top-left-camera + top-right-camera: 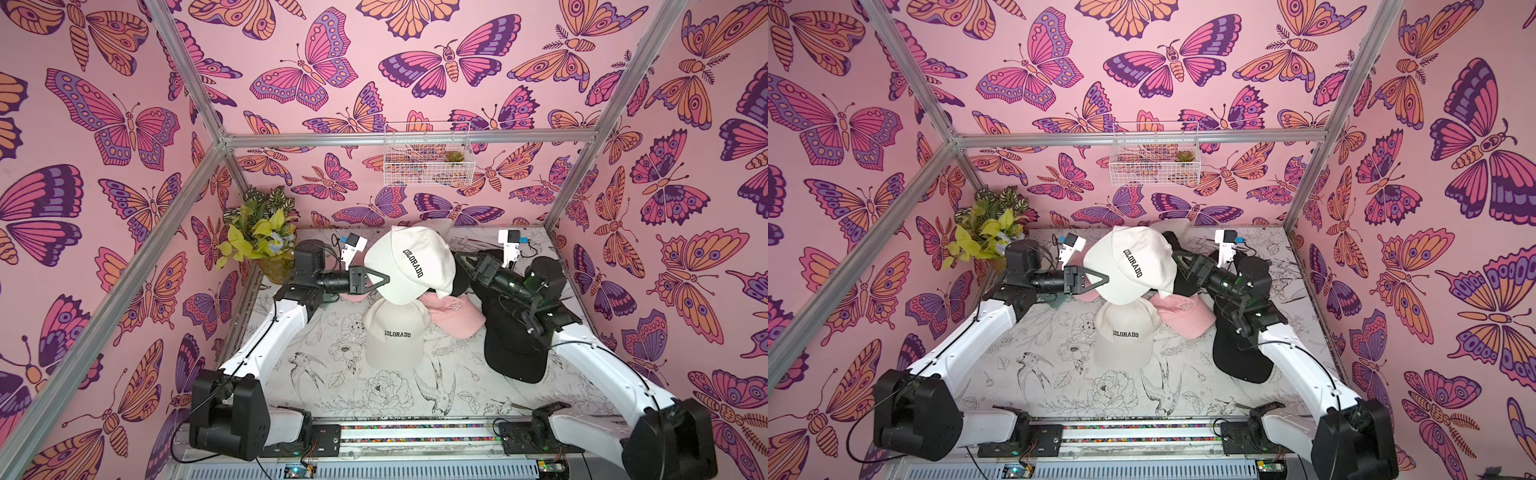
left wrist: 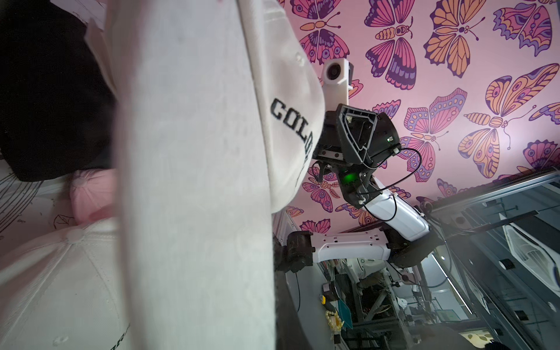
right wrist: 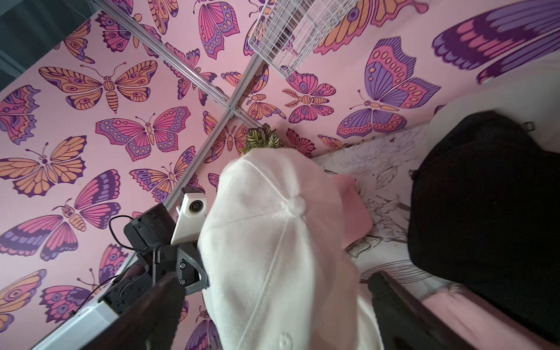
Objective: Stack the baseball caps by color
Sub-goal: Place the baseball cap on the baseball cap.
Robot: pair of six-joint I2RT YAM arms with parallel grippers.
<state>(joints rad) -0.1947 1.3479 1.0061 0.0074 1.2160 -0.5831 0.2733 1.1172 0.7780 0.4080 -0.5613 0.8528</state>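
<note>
— Top views first: what have your jaws got?
— My left gripper (image 1: 386, 277) is pinched tight on the raised white cap (image 1: 409, 262), over a second white cap (image 1: 395, 336) on the table (image 1: 316, 374). The pink cap (image 1: 455, 316) and black caps (image 1: 511, 345) lie beside. The wire basket (image 1: 399, 176) holds a small plant (image 1: 451, 156).
— Wrist views?
— Left: that cap's cloth, close up. Right: my right gripper (image 3: 272, 281) stands spread wide, with the cap between its fingers.

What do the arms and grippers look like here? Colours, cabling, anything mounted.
Left arm and right arm: white link shells, black joint housings, thin black cables outside. Left gripper and right gripper: black, triangular open-frame fingers. White camera mount on each wrist; green light on the right one.
</note>
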